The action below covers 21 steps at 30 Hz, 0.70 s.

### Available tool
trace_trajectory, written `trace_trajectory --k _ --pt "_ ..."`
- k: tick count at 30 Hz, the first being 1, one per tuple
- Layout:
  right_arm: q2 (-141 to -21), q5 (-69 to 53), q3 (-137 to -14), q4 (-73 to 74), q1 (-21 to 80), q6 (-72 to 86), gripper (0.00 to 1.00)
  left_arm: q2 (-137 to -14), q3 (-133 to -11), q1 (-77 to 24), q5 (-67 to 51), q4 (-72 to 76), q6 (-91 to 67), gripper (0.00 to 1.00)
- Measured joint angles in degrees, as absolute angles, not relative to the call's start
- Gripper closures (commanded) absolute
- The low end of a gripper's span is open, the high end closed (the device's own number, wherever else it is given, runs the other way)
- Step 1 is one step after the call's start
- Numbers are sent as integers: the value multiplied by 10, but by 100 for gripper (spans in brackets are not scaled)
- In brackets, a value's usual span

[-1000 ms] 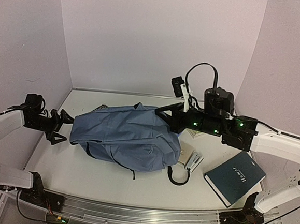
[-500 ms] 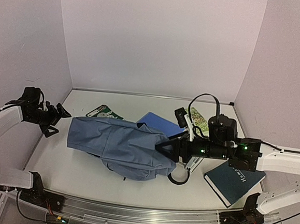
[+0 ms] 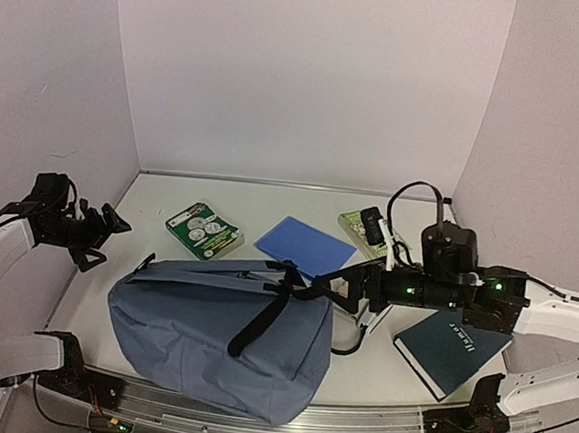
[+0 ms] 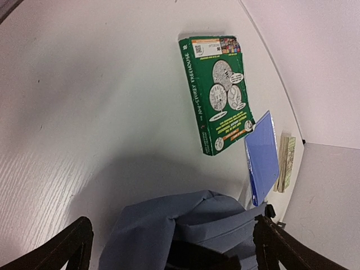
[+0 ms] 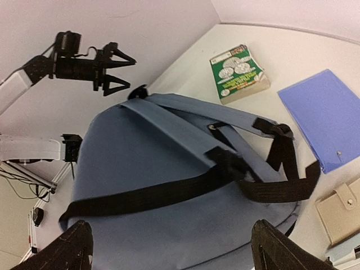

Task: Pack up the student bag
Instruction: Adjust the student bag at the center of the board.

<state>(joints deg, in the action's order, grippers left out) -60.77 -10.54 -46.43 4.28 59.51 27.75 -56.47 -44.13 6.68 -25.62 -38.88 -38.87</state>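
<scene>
Shows a white bench (image 3: 150,201) under lilac walls (image 3: 310,78). Far left: left hand (image 3: 110,240) spread open, empty, apart from student bag (image 3: 209,341). Centre-left, near edge: student bag lying straps-up. Behind: green book (image 3: 204,230), blue notebook (image 3: 305,246). Right: right hand (image 3: 336,288) gaping wide beside student bag's right end.

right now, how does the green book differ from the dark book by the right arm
The green book has a bright cover with round pictures; the dark book is plain deep teal with a small pale title. The green book lies beyond the student bag, towards the left; the dark book lies to the bag's right, near the front edge. Both are closed, flat on the table, outside the bag.
</scene>
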Motion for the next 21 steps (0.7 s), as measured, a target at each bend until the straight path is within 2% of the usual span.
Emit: trace_trajectory --k 7,10,12,13,18,21 --pt "-712 -59 -464 38 595 348 10 -573 -364 66 -299 -372 -417 0" --pt "-766 -61 -464 34 595 377 15 -595 -343 58 -316 -361 -425 0" --pt "-786 -72 -458 27 595 391 22 -609 -336 41 -321 -345 -433 3" --pt "-792 -79 -454 20 595 396 28 -616 -333 30 -324 -336 -436 9" --pt "-803 -92 -441 -23 593 431 71 -675 -328 -32 -335 -279 -453 57" --pt "-816 -90 -433 -47 591 449 86 -711 -328 -48 -343 -233 -464 73"
